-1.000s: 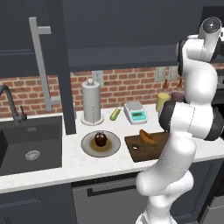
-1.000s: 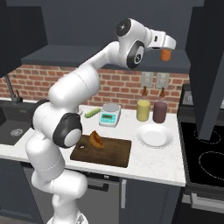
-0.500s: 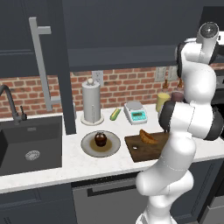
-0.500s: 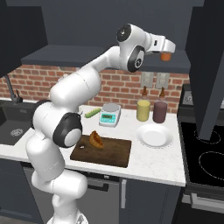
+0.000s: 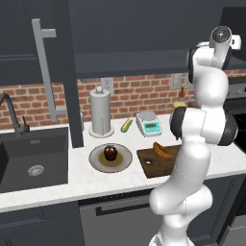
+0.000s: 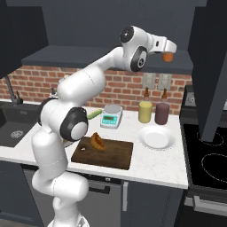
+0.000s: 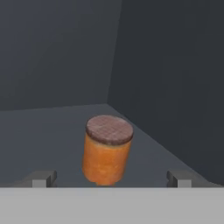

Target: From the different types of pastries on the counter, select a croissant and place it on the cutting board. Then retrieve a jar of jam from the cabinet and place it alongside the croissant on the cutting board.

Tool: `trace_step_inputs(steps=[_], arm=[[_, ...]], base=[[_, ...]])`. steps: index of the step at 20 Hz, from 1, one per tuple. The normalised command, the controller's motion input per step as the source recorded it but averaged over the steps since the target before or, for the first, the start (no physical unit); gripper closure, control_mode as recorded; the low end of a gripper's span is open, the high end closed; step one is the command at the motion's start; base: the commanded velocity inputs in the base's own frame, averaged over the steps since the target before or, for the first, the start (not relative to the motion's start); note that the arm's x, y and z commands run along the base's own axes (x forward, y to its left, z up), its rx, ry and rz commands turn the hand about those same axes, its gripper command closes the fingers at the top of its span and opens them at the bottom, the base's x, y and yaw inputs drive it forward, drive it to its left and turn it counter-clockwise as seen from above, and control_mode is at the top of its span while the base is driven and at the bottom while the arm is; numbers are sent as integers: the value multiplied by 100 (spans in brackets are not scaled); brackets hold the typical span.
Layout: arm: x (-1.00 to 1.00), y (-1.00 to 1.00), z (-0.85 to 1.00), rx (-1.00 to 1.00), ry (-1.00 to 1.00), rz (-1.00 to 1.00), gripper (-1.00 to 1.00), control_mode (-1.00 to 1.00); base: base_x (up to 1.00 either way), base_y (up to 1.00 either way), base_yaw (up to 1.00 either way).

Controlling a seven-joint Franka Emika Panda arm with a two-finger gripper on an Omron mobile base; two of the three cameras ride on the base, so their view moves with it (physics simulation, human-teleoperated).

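Note:
The jam jar (image 7: 107, 151), orange with a brown lid, stands upright on the cabinet shelf. My gripper (image 7: 111, 180) is open, one fingertip (image 7: 41, 179) on each side of the jar's base, not touching it. From the right base view the gripper (image 6: 166, 51) is raised to the upper cabinet with the jar (image 6: 167, 57) at its tip. The croissant (image 6: 97, 142) lies on the left part of the dark wooden cutting board (image 6: 116, 156), also seen as the croissant (image 5: 163, 150) on the board (image 5: 153, 166).
A plate (image 5: 124, 162) holds a round chocolate pastry (image 5: 110, 153). A paper towel roll (image 5: 100, 111), a green item (image 5: 126, 125) and a scale (image 6: 111, 116) stand by the brick wall. Yellow (image 6: 145, 111) and dark (image 6: 162, 114) canisters, an empty white plate (image 6: 155, 137), sink (image 5: 33, 151), stove (image 6: 208, 159).
My hand has edged slightly further into the cabinet toward the jar. The jaws stayed open and nothing on the counter moved.

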Motion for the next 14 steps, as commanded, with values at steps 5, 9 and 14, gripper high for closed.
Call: trace_step_inputs(steps=[5, 9, 14], arm=[[27, -11, 0, 5, 1, 0, -100, -100], [11, -19, 0, 6, 1, 0, -100, -100], [0, -20, 0, 5, 0, 0, -100, -100]], base=[[0, 0, 0], [0, 0, 0], [0, 0, 0]])
